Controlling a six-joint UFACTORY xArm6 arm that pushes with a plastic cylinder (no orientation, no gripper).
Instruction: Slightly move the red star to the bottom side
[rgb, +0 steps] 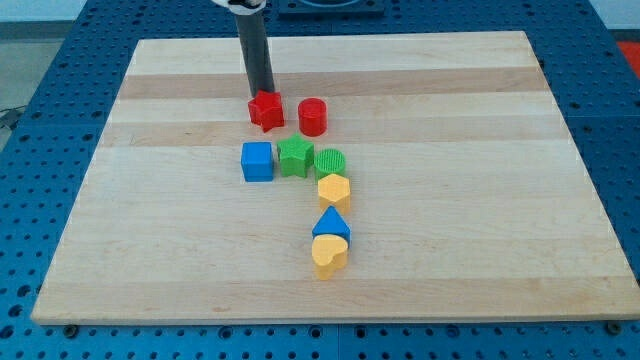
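My tip (263, 93) touches the red star (266, 110) from the view's top — no fingers, nothing held.

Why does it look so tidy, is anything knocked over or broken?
Nothing stands out. All eight blocks sit flat and whole on the wooden board, bunched near the middle. My tip is right at the top edge of the red star, with the red cylinder just beside it.

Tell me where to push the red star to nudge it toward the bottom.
Press its top edge, coming from the view's top. My tip already sits just above the red star. The blue cube and green star lie below, so keep the push short.
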